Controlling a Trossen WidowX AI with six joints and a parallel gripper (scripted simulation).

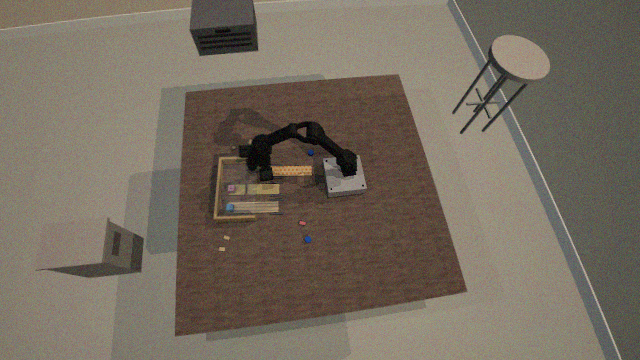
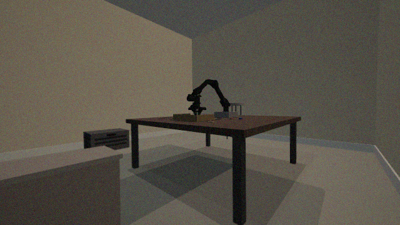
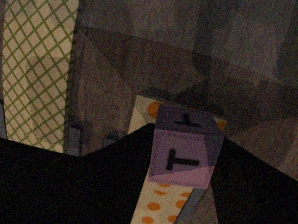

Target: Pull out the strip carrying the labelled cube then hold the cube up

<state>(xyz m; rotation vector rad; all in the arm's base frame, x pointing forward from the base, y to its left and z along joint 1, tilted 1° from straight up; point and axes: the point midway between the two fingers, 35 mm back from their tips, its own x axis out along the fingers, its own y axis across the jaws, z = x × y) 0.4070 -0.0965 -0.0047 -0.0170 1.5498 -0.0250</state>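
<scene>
The cube [image 3: 182, 157], pink-purple and marked T, sits between my fingertips in the wrist view, over the far end of the orange-dotted strip [image 1: 292, 171] [image 3: 153, 206]. My gripper [image 3: 181, 135] [image 2: 196, 113] is shut on it, low down; whether the cube is off the strip is unclear. The green-lattice strip [image 1: 267, 189] [image 3: 35, 75] lies beside it, with a pink cube [image 1: 231, 188] at its far end and a dark line across it. A lined strip [image 1: 257, 206] has a blue cube [image 1: 230, 207] at its end.
A wooden frame [image 1: 218, 187] [image 2: 185, 117] surrounds the strips' far ends. Dark guide rails flank the strips. Blue pieces [image 1: 310, 152] [image 1: 307, 239], a red block [image 1: 302, 223] and small tan blocks [image 1: 226, 237] [image 1: 222, 249] lie around. The arm stands on a grey base [image 1: 345, 187].
</scene>
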